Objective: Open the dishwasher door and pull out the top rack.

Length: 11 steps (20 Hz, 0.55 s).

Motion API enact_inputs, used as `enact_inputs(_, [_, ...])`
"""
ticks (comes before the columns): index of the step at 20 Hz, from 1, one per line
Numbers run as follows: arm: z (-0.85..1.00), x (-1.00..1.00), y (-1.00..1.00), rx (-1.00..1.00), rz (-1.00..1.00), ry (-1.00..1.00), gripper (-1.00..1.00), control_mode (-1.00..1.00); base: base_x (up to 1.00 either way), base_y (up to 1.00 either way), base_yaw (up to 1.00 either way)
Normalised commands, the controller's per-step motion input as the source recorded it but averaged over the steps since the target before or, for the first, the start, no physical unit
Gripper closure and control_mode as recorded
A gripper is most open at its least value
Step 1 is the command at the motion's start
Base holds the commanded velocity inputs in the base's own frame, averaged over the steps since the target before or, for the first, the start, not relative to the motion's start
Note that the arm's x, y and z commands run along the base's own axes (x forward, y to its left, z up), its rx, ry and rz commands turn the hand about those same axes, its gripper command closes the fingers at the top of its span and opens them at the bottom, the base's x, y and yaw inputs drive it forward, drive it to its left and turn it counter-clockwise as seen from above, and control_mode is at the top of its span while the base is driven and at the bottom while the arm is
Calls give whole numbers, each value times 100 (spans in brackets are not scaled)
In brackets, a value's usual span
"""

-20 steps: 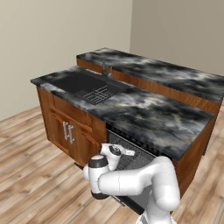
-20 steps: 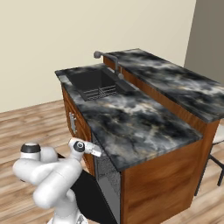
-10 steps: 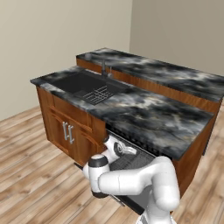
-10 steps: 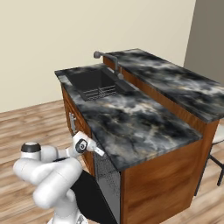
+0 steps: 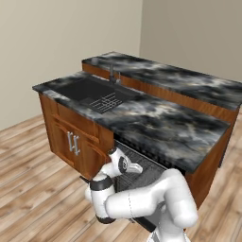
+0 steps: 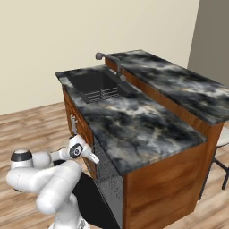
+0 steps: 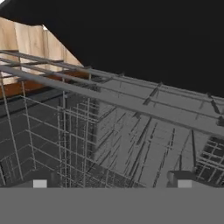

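The thin grey wire-grid top rack [image 7: 131, 105] sits in the dishwasher opening under the marbled black tabletop [image 5: 156, 118]. Its front rail runs crosswise just ahead of the gripper [image 7: 111, 179], whose fingers stand wide apart, holding nothing.

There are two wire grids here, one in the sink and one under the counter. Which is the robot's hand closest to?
The top rack under the counter; the gripper, jaws open, reaches right at its front rail. The small grid lies up in the black sink, far from the hand.
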Motion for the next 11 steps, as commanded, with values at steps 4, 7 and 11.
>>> enact_inputs(4, [-100,-35,100,7,0,14,-100,-100,0,0,0])
enact_inputs(7, [-100,-46,100,6,0,13,-100,-100,0,0,0])
enact_inputs(11, [-100,-64,100,4,0,10,-100,-100,0,0,0])
